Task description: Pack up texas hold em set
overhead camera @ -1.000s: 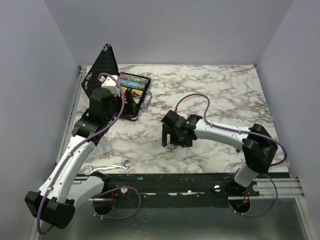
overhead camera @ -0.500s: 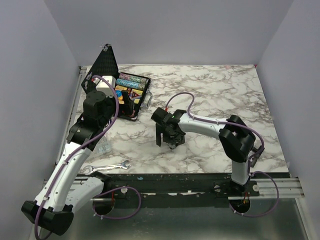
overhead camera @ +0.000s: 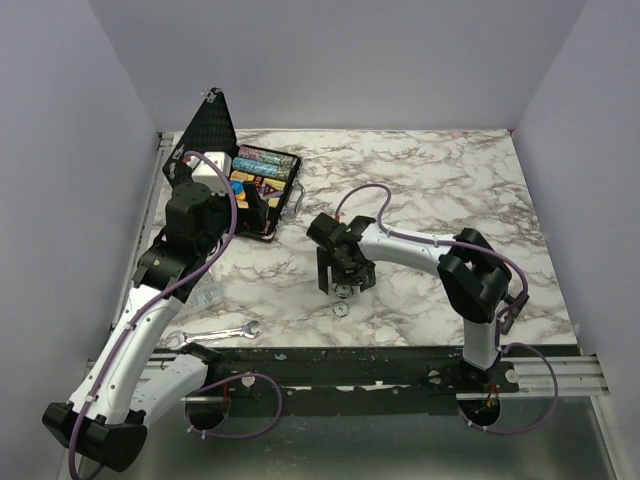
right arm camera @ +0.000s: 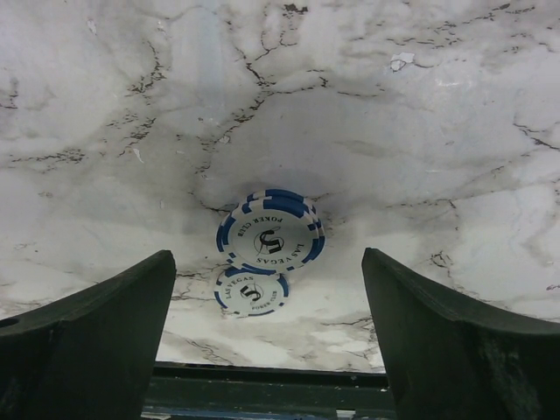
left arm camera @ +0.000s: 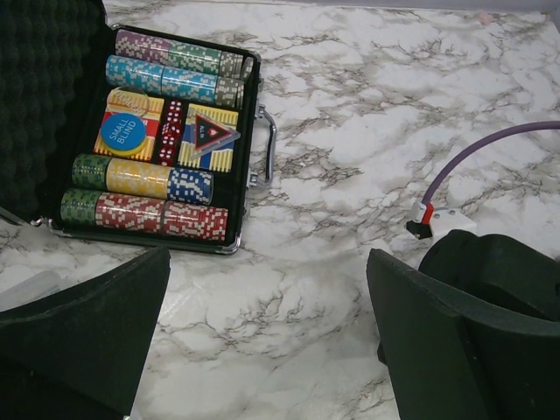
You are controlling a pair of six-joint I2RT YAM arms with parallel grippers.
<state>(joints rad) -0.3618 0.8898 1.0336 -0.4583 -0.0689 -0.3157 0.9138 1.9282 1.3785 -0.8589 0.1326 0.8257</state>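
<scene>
We have rows of multicoloured chips (left arm camera: 144, 214) in the open small black hinged case (left arm camera: 39, 105). White-and-blue round poker chips (right arm camera: 267, 234) lie unpacked well right of it, under our spread, empty right gripper (right arm camera: 267, 258). Our left gripper (left arm camera: 267, 258) gapes empty near it.

I see the white marble-patterned tabletop (overhead camera: 450, 190) carrying an open black hinged case (overhead camera: 210, 130) at ten o'clock, blue-and-white round chips (right arm camera: 269, 233) near six, and a silver wrench (overhead camera: 212, 334) at eight.
</scene>
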